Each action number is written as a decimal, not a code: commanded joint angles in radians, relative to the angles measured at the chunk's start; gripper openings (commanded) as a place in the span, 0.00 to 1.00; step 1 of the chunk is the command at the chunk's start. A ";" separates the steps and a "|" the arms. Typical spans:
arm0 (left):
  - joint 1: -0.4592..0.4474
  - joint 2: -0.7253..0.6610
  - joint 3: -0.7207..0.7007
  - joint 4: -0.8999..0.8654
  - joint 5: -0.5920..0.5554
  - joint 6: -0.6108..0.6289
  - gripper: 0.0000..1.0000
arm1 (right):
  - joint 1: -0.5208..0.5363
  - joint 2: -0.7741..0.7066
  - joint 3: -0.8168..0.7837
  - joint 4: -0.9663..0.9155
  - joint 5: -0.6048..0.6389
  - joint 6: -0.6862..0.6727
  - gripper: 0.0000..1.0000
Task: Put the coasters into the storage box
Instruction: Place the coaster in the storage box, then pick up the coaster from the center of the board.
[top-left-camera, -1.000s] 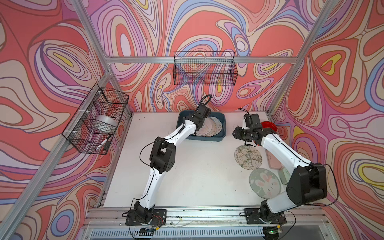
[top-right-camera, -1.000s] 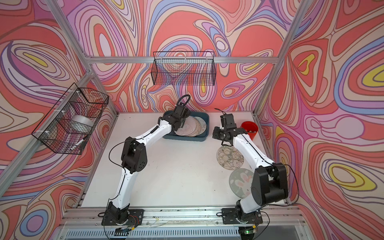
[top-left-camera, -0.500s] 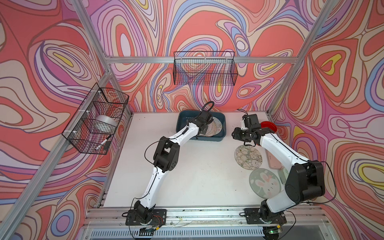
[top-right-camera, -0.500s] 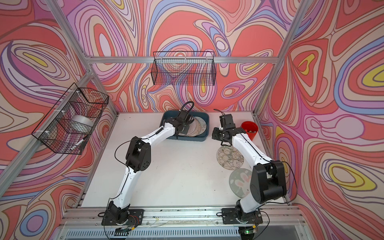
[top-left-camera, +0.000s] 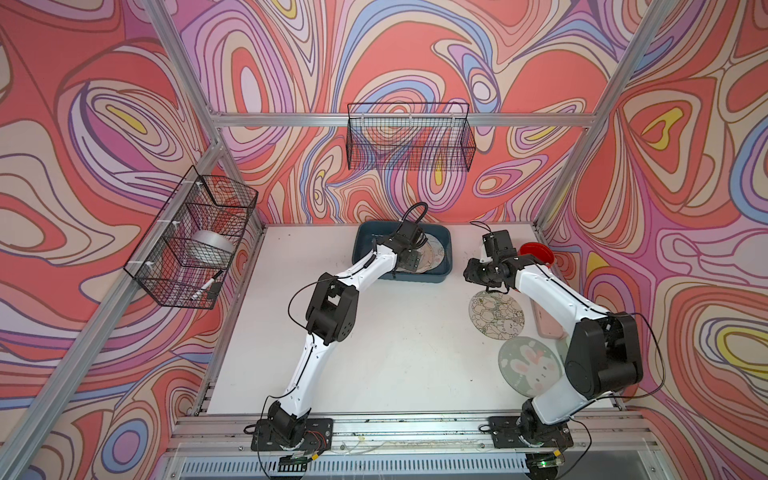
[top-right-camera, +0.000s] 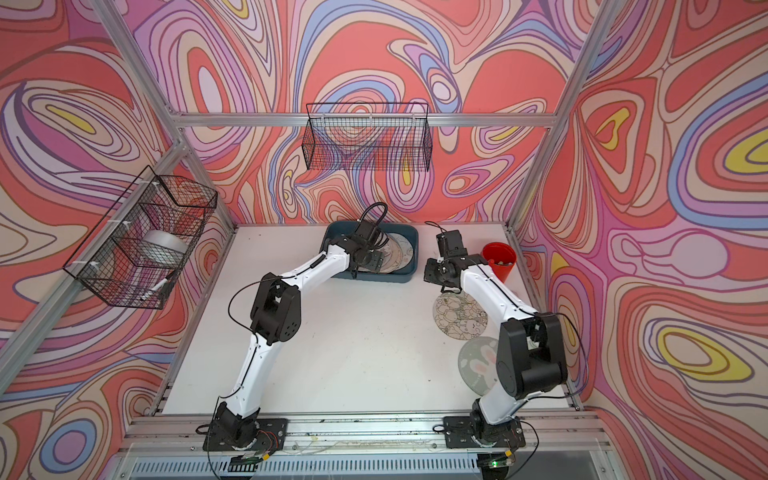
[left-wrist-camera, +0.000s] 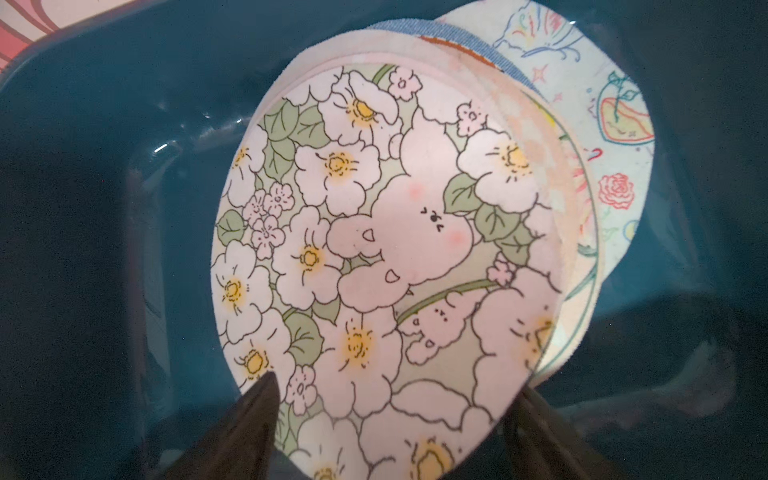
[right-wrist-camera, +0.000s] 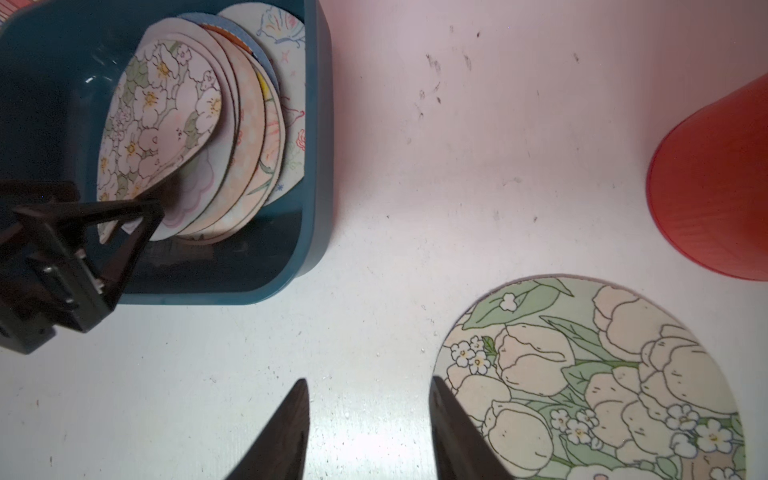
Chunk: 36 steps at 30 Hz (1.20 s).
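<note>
Left fingers newly spread, pale flower-and-rabbit coaster atop stack, teal box

**Legible text and signs: none in any view.**
Only drawings are carried by the coasters: flowers and a rabbit on the uppermost one in the box, butterfly and rose outlines on one beneath it, tulips on one lying on the table. No word, number or brand mark can be made out on the box or the cup.
</note>
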<state>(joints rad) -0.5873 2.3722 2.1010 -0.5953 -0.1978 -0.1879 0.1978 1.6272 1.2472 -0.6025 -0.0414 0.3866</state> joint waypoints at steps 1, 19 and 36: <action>0.001 -0.073 -0.022 -0.007 0.035 -0.013 1.00 | -0.012 0.027 0.032 -0.036 0.028 0.003 0.48; -0.048 -0.330 -0.355 0.153 0.271 -0.105 1.00 | -0.078 0.179 0.002 -0.097 0.026 0.016 0.64; -0.126 -0.445 -0.515 0.219 0.247 -0.124 1.00 | -0.091 0.290 -0.025 -0.097 0.025 0.016 0.66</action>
<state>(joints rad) -0.7181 1.9656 1.5982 -0.4042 0.0528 -0.2924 0.1120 1.8881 1.2358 -0.6872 -0.0380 0.3981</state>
